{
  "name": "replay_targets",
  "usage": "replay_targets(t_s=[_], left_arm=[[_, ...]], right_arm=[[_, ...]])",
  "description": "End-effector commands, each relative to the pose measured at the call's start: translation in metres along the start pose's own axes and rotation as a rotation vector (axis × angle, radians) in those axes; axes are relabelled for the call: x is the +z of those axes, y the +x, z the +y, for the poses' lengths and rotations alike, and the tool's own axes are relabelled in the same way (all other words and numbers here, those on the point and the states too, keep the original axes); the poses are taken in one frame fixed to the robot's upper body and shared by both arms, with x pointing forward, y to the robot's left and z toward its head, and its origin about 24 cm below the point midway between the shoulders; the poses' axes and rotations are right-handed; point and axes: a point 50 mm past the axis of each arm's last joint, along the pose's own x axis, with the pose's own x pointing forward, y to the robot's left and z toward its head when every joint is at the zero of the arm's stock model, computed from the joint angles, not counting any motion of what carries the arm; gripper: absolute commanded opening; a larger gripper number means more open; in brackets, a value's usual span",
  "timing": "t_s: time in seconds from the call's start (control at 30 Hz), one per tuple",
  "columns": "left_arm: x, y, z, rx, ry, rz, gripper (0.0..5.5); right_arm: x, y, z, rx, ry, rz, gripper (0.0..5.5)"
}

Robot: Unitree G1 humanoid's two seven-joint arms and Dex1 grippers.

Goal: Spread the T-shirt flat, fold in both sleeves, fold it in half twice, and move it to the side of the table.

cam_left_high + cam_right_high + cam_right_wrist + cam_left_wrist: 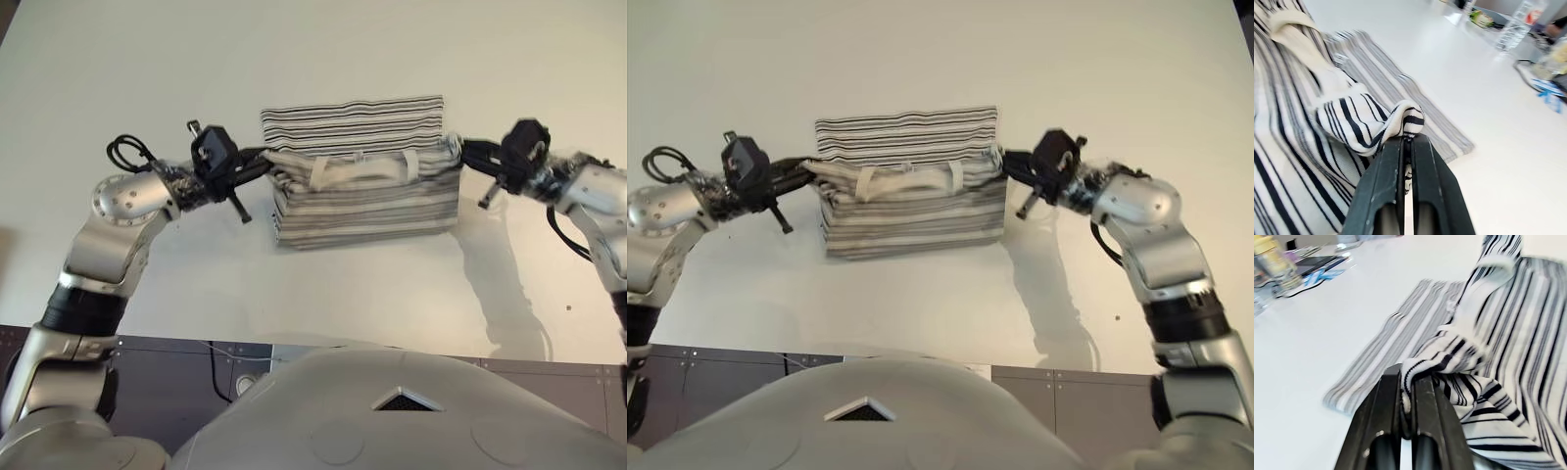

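Note:
A black-and-white striped T-shirt (364,201) lies partly folded in the middle of the white table (294,284). Its front half is lifted off the surface and stretched between my two grippers, while a striped strip of it (353,122) stays flat behind. My left gripper (263,163) is shut on the shirt's left edge; in the left wrist view bunched fabric (1449,357) sits pinched between the black fingers (1382,406). At the shirt's right edge my right gripper (460,149) is shut on a cloth fold (1371,122).
Clutter with a clear bottle (1513,29) and a blue item (1550,93) sits at the table's far side in the right wrist view. Jars and flat items (1283,264) lie far off in the left wrist view. Bare white tabletop surrounds the shirt.

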Motion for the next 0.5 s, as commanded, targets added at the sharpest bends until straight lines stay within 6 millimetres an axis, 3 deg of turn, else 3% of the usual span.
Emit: replay_targets(t_s=[0.03,0.27,0.5], left_arm=[[-0.003,0.023,0.022,0.059,0.064,0.006,0.11],[-0.018,0.051,0.039,0.146,0.136,0.057,0.11],[-0.037,0.059,0.040,0.243,0.156,0.114,1.04]], right_arm=[[-0.001,0.026,-0.008,-0.077,-0.051,0.016,0.10],[0.001,0.063,-0.013,-0.162,-0.085,0.019,0.10],[-0.012,0.075,-0.020,-0.314,-0.100,0.093,1.27]])
